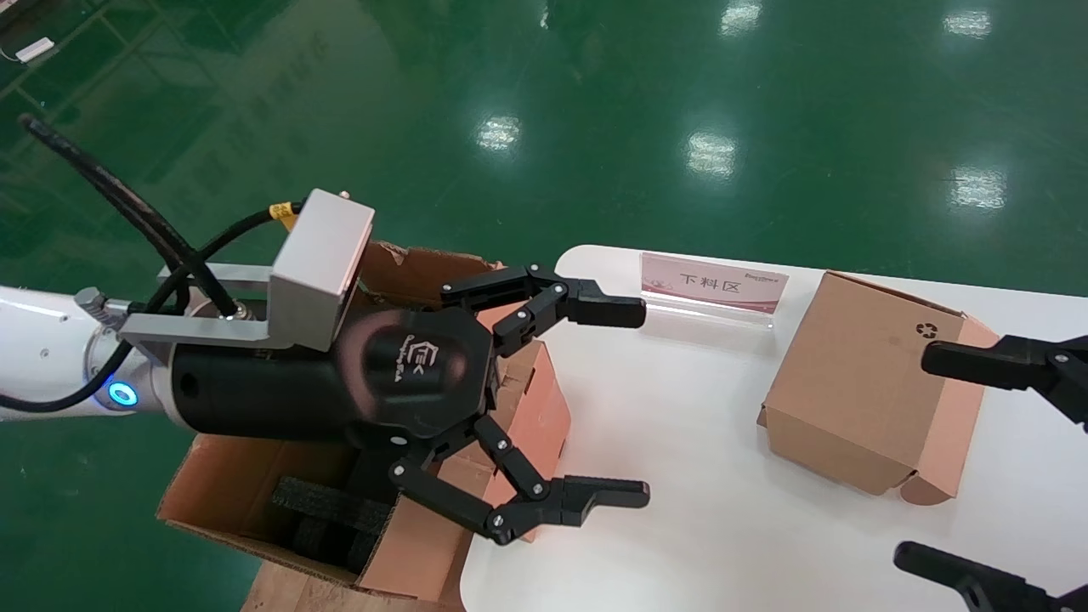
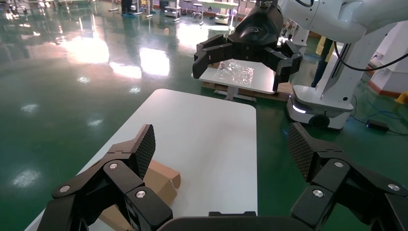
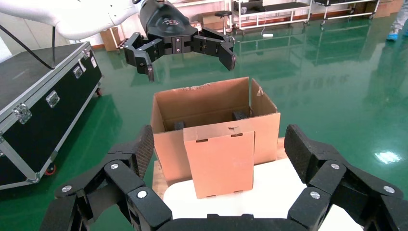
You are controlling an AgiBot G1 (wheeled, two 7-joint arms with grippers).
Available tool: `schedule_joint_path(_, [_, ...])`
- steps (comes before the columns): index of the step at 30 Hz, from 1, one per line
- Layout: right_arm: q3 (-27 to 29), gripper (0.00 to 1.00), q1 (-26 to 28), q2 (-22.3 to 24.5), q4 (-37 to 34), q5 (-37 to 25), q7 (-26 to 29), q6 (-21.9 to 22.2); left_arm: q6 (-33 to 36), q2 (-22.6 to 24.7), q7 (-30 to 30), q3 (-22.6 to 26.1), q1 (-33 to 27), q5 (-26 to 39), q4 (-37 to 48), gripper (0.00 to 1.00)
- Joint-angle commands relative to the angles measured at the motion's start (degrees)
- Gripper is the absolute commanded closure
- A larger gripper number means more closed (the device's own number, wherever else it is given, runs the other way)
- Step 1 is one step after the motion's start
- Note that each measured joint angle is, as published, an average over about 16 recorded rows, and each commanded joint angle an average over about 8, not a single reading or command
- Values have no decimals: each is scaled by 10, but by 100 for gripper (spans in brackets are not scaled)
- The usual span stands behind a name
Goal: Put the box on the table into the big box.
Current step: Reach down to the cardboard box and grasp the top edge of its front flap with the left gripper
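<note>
The box [image 3: 219, 163], plain flat-sided cardboard with tuck tabs, is seen on edge at the rim of the table [image 1: 680, 476], touching the big box [image 1: 221, 484]. It is not held: the left gripper [image 1: 643, 401] is spread wide above it, grasping nothing. The right gripper [image 1: 914, 455] is parked, also released, by the recycling-marked box [image 1: 850, 382]. A tip off the smooth white top could be caused by 1 careless nudge. A snag on the ragged corrugated flaps or black foam blocks [image 1: 327, 501] is possible.
</note>
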Motion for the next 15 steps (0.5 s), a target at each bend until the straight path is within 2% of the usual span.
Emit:
schedule_joint_path(1, [0, 0, 0, 0, 0, 0, 0, 0, 0, 0, 0, 0, 0, 0, 0, 0])
schedule_joint_path(15, [0, 0, 0, 0, 0, 0, 0, 0, 0, 0, 0, 0, 0, 0, 0, 0])
